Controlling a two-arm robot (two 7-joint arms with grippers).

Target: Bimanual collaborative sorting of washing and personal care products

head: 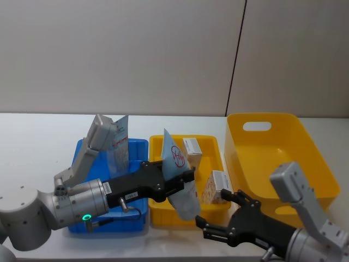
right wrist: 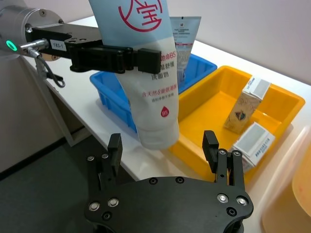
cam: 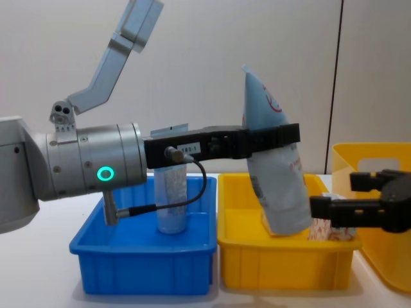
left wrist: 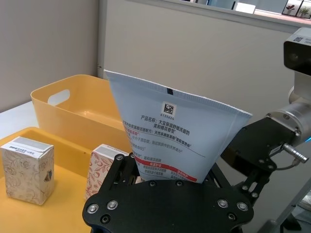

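White bench [head: 32, 142]: left gripper [head: 182, 177] clenches pale blue squeeze tube [head: 185, 202] near yellow tray [head: 163, 215], likely offering it to the released right gripper [head: 218, 213].

Apparently two pale blue tubes [head: 186, 203], two small boxes [head: 192, 150], one blue bin [head: 109, 226], two yellow bins [head: 305, 158].

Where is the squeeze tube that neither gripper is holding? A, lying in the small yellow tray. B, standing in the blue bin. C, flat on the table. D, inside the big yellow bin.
B: the free tube stands upright in the blue bin, while the left gripper is clamped on the other tube.
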